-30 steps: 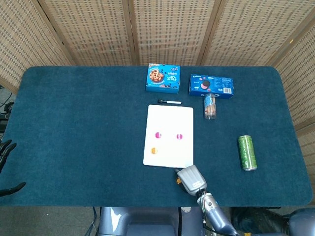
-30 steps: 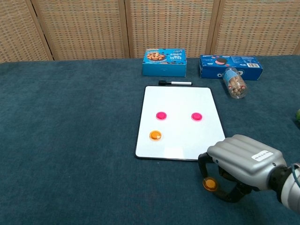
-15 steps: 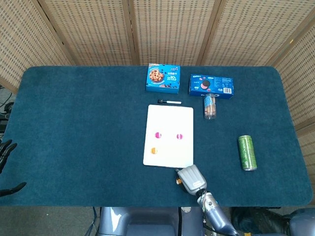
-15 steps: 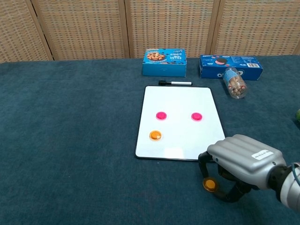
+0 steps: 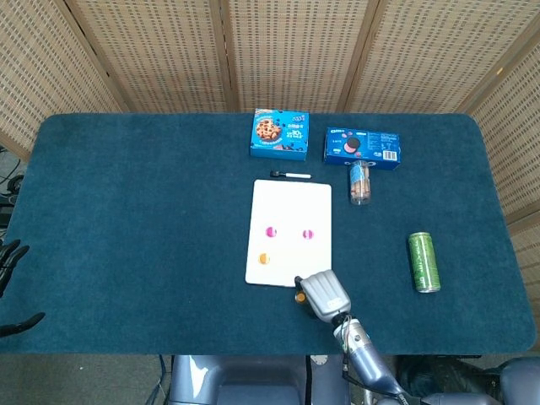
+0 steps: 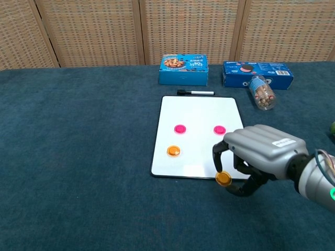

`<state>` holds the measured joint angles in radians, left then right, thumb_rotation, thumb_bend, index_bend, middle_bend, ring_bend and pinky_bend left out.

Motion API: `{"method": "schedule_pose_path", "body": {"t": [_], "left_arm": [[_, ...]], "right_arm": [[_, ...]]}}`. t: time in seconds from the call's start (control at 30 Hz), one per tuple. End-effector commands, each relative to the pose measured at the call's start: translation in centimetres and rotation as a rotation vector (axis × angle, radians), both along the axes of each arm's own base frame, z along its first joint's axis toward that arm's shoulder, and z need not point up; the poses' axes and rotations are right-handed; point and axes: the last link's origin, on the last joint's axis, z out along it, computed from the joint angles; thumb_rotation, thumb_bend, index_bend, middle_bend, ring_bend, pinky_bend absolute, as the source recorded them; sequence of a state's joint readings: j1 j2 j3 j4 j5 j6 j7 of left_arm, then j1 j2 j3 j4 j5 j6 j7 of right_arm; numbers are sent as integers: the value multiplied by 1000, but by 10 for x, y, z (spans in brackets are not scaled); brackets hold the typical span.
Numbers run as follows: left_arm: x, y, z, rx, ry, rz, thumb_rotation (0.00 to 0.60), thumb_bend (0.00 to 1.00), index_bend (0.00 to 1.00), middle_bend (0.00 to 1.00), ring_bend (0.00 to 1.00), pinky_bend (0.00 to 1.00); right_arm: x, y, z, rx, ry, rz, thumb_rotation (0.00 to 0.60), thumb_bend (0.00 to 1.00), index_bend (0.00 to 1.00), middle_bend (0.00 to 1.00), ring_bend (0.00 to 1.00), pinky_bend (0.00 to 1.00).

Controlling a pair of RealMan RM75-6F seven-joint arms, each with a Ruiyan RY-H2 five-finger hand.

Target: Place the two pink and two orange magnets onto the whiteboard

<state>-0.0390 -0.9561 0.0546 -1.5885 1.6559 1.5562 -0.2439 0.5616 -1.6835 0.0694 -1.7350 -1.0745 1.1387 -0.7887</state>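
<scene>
The whiteboard (image 5: 291, 228) (image 6: 199, 120) lies flat at the table's middle. On it sit two pink magnets (image 6: 180, 128) (image 6: 219, 129) and one orange magnet (image 6: 173, 151) (image 5: 264, 259). My right hand (image 6: 261, 157) (image 5: 325, 294) hovers at the board's near right corner and pinches a second orange magnet (image 6: 223, 178) (image 5: 300, 296) between thumb and a finger, right at the board's front edge. My left hand (image 5: 10, 287) shows only at the far left edge of the head view, fingers spread, holding nothing.
A black marker (image 6: 194, 92) lies just behind the board. Behind it stand two blue cookie boxes (image 6: 183, 69) (image 6: 256, 73), with a clear snack tube (image 6: 261, 93) lying beside one. A green can (image 5: 423, 261) lies on the right.
My right hand has lifted and moved left and forward with the orange magnet, from the bare cloth to the board's front edge.
</scene>
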Motion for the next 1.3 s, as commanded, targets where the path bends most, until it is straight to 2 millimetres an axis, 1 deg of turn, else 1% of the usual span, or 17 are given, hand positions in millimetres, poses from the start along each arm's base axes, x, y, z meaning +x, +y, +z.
{"method": "schedule_pose_path", "body": {"t": [0.03, 0.2, 0.33, 0.43, 0.73, 1.0, 1.3], "left_arm": [[0, 0, 0, 3, 0, 0, 600, 0, 0, 0, 0, 0], [-1, 1, 1, 4, -2, 8, 600, 0, 0, 0, 0, 0], [-2, 3, 2, 6, -4, 14, 600, 0, 0, 0, 0, 0], [-2, 5, 2, 5, -6, 18, 600, 0, 0, 0, 0, 0], [-4, 5, 5, 7, -16, 22, 600, 0, 0, 0, 0, 0], [-4, 5, 5, 7, -17, 19, 600, 0, 0, 0, 0, 0], [-4, 5, 5, 8, -16, 21, 600, 0, 0, 0, 0, 0]], "right_arm": [[15, -21, -1, -13, 2, -11, 600, 363, 555, 969, 975, 1000], [30, -48, -5, -67, 25, -31, 600, 388, 555, 968, 975, 1000], [36, -65, -9, -104, 56, -59, 600, 389, 555, 968, 975, 1000], [38, -71, -15, -112, 85, -84, 600, 388, 555, 968, 975, 1000], [38, -72, -29, -109, 144, -95, 600, 388, 555, 968, 975, 1000], [37, -70, -31, -111, 150, -96, 600, 388, 555, 969, 975, 1000], [30, -72, -33, -115, 171, -105, 600, 388, 555, 968, 975, 1000]]}}
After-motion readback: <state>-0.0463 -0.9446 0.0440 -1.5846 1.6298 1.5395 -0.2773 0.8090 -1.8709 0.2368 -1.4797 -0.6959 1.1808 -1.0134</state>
